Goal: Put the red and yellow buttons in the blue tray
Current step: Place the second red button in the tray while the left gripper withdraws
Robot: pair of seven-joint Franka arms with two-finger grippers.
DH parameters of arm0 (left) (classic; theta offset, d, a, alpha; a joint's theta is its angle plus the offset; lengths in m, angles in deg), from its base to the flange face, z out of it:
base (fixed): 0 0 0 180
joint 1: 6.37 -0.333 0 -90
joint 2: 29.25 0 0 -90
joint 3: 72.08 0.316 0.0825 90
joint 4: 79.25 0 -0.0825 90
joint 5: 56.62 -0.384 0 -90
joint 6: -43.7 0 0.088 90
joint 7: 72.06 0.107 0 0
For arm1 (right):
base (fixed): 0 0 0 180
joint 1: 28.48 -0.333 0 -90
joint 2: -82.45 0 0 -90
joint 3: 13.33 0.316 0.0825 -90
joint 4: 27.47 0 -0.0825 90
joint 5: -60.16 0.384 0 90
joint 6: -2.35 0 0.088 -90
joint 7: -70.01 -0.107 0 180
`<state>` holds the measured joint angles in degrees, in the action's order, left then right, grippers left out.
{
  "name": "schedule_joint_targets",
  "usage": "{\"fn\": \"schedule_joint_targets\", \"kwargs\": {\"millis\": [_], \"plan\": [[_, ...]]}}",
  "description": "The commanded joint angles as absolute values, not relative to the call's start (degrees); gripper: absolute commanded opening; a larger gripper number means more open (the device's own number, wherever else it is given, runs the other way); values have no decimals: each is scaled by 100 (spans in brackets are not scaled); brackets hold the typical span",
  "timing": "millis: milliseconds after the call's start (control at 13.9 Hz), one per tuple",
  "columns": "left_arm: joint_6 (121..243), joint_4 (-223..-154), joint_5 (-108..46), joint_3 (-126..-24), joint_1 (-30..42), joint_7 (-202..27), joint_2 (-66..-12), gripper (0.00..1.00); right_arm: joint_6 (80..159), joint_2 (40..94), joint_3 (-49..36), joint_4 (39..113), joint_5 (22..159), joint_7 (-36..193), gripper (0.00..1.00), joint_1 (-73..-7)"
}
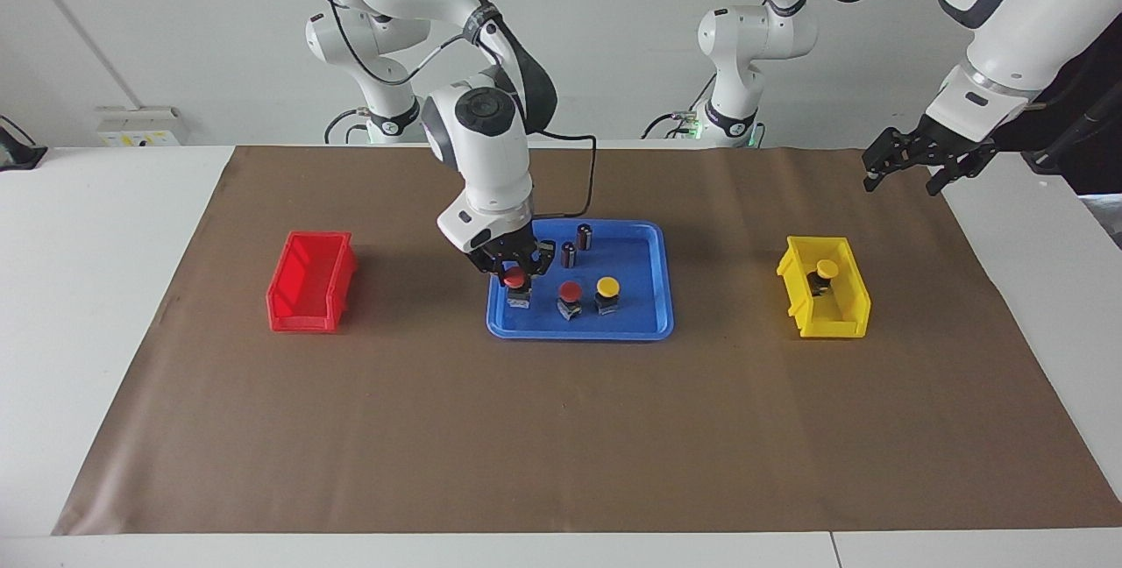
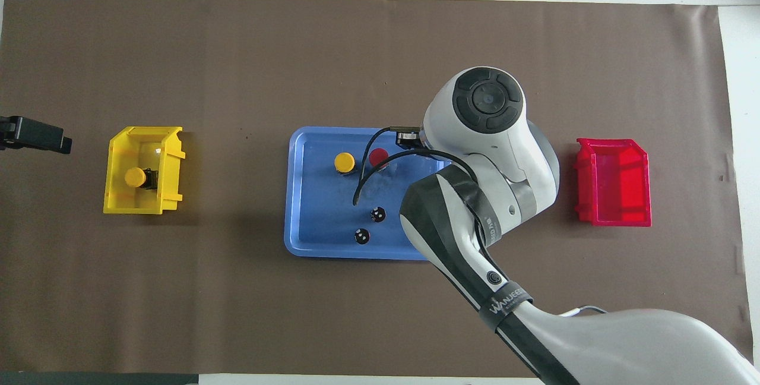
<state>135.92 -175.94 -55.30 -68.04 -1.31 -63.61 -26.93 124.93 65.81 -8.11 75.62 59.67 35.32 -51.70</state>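
Facing view: my right jaws (image 1: 517, 273) pinch a red button (image 1: 516, 281) over the blue tray (image 1: 653, 323); release only once seated. Left jaws (image 1: 907, 166) spread, waiting.

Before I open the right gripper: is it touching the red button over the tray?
Touching. The facing view shows the right gripper with its fingers closed around the red button above the blue tray.

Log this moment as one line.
right end effector: on red button above blue tray | left end effector: raised, waiting | yellow button: in yellow bin

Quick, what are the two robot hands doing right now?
Right gripper: shut on a red button, low over the blue tray.
Left gripper: open, holding nothing, up above the table's edge near the yellow bin.
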Motion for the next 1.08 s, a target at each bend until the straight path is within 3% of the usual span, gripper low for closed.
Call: {"fn": "schedule_joint_targets", "kwargs": {"millis": [0, 432, 504, 576, 648, 792, 1008], "plan": [[13573, -17874, -5469, -6830, -162, -6318, -2503, 100, 12829, 6690, -806, 7974, 5999, 3372, 21, -5239], [13775, -17866, -5495, -6830, -320, -6256, -2521, 100, 13251, 6461, -814, 8142, 5955, 3257, 27, -5248], [13853, -17918, -5495, -6830, -320, -6256, -2512, 100, 13243, 6461, -814, 8142, 5946, 3257, 37, -5248], [14089, -18145, -5495, -6821, -329, -6265, -2434, 100, 13208, 6461, -814, 8125, 5929, 3249, 74, -5256], [14370, -18469, -5495, -6821, -355, -6265, -2311, 100, 13138, 6470, -814, 8064, 5911, 3248, 99, -5248], [14985, -19076, -5495, -6830, -347, -6256, -2213, 100, 12797, 6505, -849, 7688, 5885, 3266, 100, -5178], [15391, -19587, -5495, -6830, -338, -6327, -2292, 95, 11542, 6549, -850, 6634, 5421, 3441, 100, -4687]]}}
